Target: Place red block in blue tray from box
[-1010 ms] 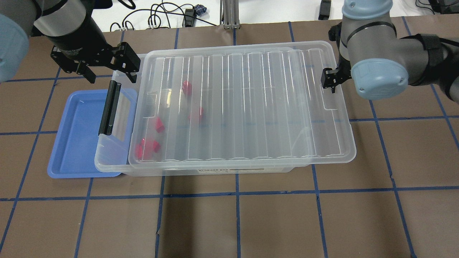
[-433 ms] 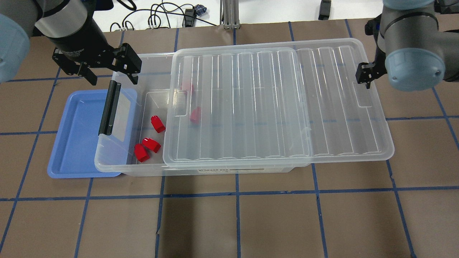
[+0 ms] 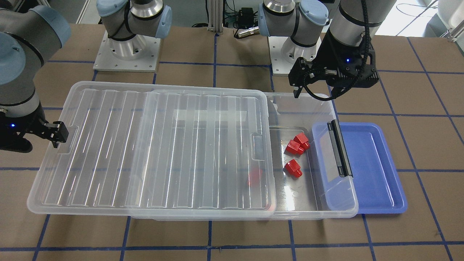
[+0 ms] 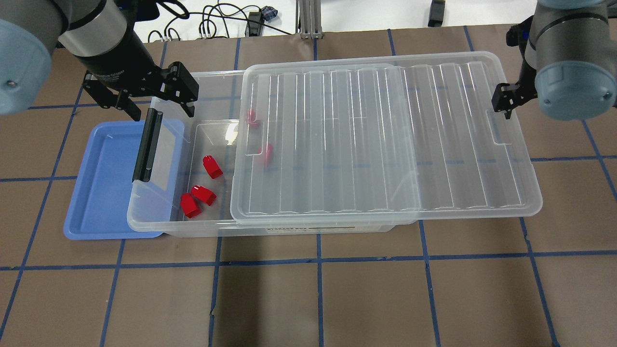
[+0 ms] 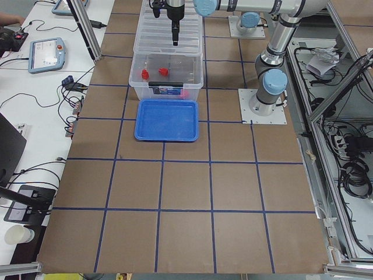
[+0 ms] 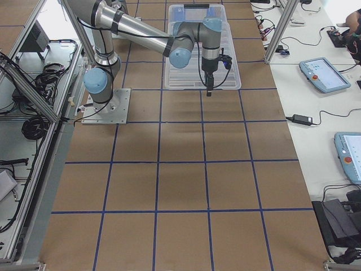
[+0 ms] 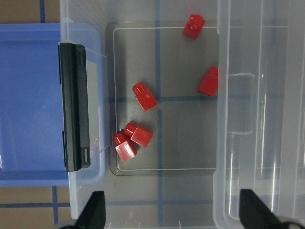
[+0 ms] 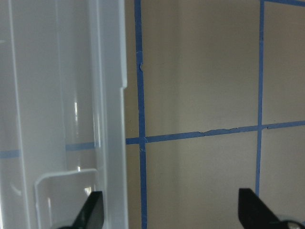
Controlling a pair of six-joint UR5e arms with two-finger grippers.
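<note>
brown table top (image 4: 366,299) marked into squares by blue tape lines (image 4: 318,260). alongside, white bench (image 5: 29,93) with grey teach pendant (image 5: 45,54), black cables (image 4: 212,19), paper cup (image 5: 16,234). aluminium frame post (image 5: 83,30) at the edge. lit evenly, with only soft shadows.

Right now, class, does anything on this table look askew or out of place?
The clear lid sits shifted sideways off the box, overhanging the end away from the black latch handle. The latch end is uncovered, with three red blocks exposed. The box's rim also overhangs the blue tray.
</note>
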